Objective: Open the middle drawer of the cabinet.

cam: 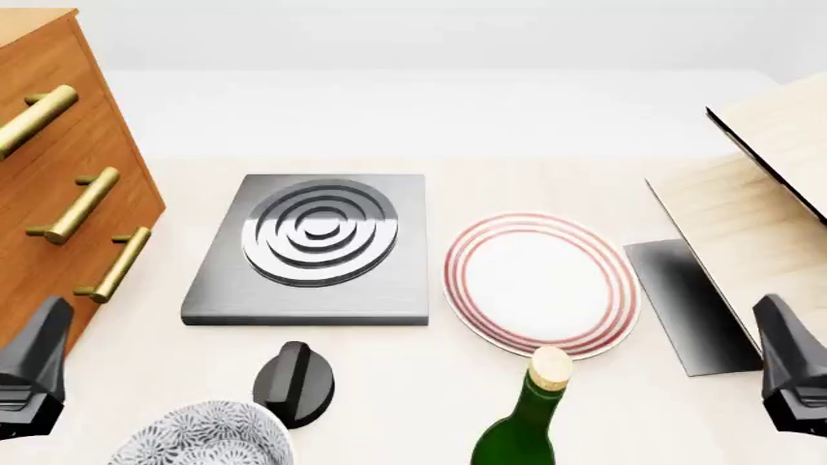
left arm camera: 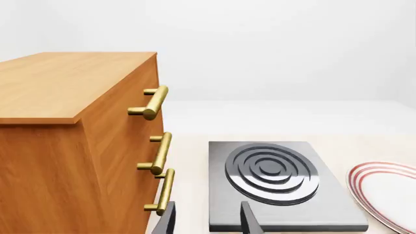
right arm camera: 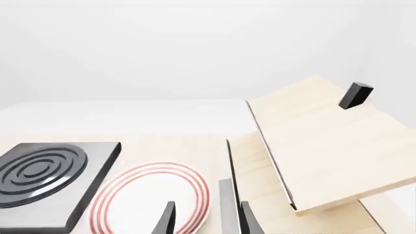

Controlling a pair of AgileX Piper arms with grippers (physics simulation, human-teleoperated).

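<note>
Your left gripper point(cam: 29, 373) sits low at about 8 o'clock in the front view, hanging free of everything; in the left wrist view its two dark fingertips point(left arm camera: 250, 220) stand apart with nothing between them, so it is released and empty. Your right gripper point(cam: 791, 373) is at about 4 o'clock, also touching nothing, and the right wrist view shows its fingertips point(right arm camera: 167, 219) spread with a red-ringed plate and a dark board behind them.

The cabinet point(cam: 52, 184) stands at 9 to 10 o'clock from the table's centre, just forward of your left gripper. Its three brass handles run down the front; the middle drawer point(cam: 110, 208) carries the second handle point(cam: 76, 205), and its front lies flush with the drawers above and below, so it is closed. In the left wrist view that handle point(left arm camera: 160, 153) is ahead of the fingers and apart from them.

Near the centre lies a grey hob plate point(cam: 317, 247) with raised rings, and just beside it at 3 o'clock a white plate with red rings point(cam: 540, 281). Pale wooden boards point(cam: 762, 184) lean at 2 to 3 o'clock. At 6 o'clock you have a black knob point(cam: 294, 383), a patterned bowl point(cam: 207, 441) and a green bottle point(cam: 524, 426) with a cork
</note>
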